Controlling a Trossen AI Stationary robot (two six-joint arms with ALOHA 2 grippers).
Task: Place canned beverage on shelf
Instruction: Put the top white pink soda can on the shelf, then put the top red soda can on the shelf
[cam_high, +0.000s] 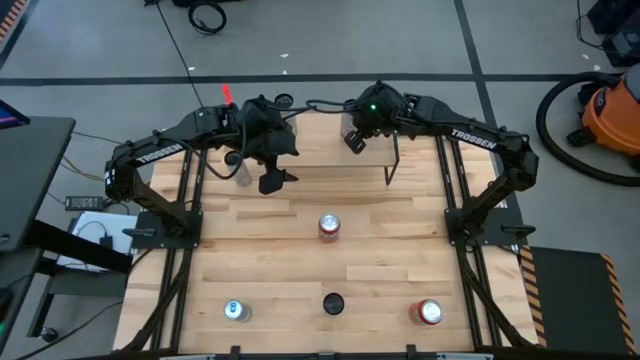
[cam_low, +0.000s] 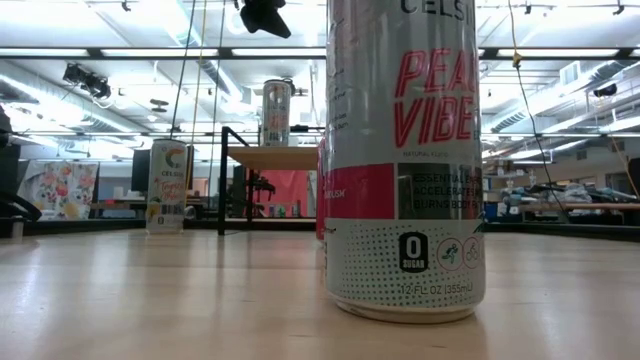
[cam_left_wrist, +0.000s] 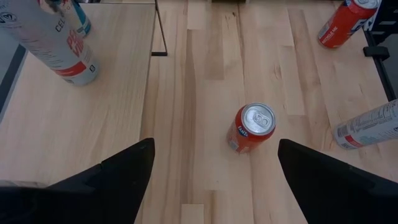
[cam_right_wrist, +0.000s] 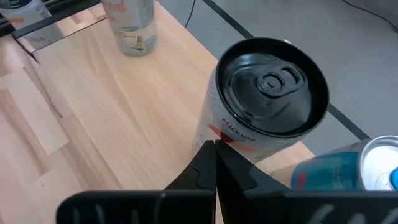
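The shelf (cam_high: 320, 155), a light board on thin black legs, stands at the table's far middle. A white and red can with a black top (cam_right_wrist: 267, 93) stands upright on the board. A blue can (cam_right_wrist: 348, 174) stands beside it. My right gripper (cam_right_wrist: 214, 149) is shut and hangs over the shelf's right part (cam_high: 352, 140), its tips close beside the black-topped can. My left gripper (cam_left_wrist: 214, 168) is open and empty above the shelf's left end (cam_high: 272, 180). In its view an orange-red can (cam_left_wrist: 252, 127) stands on the table. My right gripper's shut fingertips (cam_right_wrist: 208, 152) come from above, close to the lower side of the black-topped can (cam_right_wrist: 233, 134). I cannot tell whether they touch it. The can stands upright on the shelf board.
On the table stand a red can (cam_high: 329, 227) at the middle, a blue-topped can (cam_high: 235, 311) at the near left, a black-topped can (cam_high: 333, 303) at the near middle and a red can (cam_high: 427, 313) at the near right. A pale can (cam_high: 243, 175) stands left of the shelf.
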